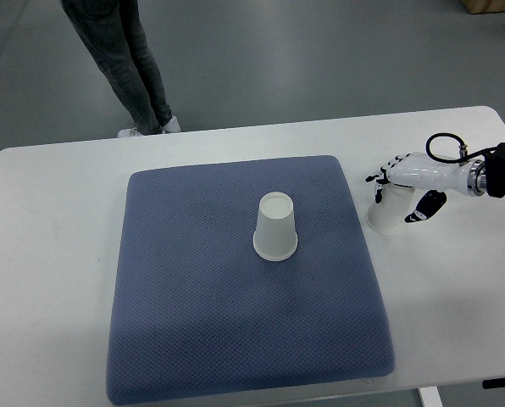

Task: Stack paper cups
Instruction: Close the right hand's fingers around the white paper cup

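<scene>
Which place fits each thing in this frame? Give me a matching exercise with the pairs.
Things:
1. cup on the pad
2. cup in the right robot hand
3. blue pad
4. person's legs

Places:
A. on the floor beyond the table's far edge
B. lying flat across the middle of the white table
C. upside down near the pad's centre
D. on the bare table just right of the pad, held by the right robot hand

Pairs: 1-C, 2-D, 3-B, 4-A
</scene>
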You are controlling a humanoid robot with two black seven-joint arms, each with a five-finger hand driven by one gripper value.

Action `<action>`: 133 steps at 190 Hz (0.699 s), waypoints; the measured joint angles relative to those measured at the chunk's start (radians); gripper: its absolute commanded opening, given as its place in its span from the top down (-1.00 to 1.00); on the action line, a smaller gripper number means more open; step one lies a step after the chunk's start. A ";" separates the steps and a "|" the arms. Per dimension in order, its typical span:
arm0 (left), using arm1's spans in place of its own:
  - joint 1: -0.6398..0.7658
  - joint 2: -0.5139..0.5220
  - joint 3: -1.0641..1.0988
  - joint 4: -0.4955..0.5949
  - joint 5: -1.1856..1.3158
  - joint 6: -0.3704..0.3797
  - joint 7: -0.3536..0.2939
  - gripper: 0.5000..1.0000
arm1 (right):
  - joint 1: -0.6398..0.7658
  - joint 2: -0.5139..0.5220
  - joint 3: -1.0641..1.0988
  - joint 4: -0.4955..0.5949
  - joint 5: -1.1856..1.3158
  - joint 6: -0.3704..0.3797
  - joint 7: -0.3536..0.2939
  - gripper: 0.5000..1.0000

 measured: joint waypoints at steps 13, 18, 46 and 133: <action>0.000 0.000 0.000 0.000 0.000 0.000 0.000 -1.00 | -0.006 0.005 0.001 -0.008 0.000 -0.006 0.000 -0.62; 0.000 0.000 0.000 0.000 0.000 0.000 0.000 -1.00 | -0.008 0.007 0.001 -0.011 0.000 -0.009 0.000 -0.61; 0.000 0.000 -0.001 0.000 0.000 -0.001 0.000 -1.00 | -0.019 0.018 0.001 -0.028 -0.001 -0.017 0.000 -0.54; 0.000 0.000 0.000 0.000 0.000 0.000 0.000 -1.00 | -0.030 0.027 0.002 -0.052 0.003 -0.022 0.000 0.40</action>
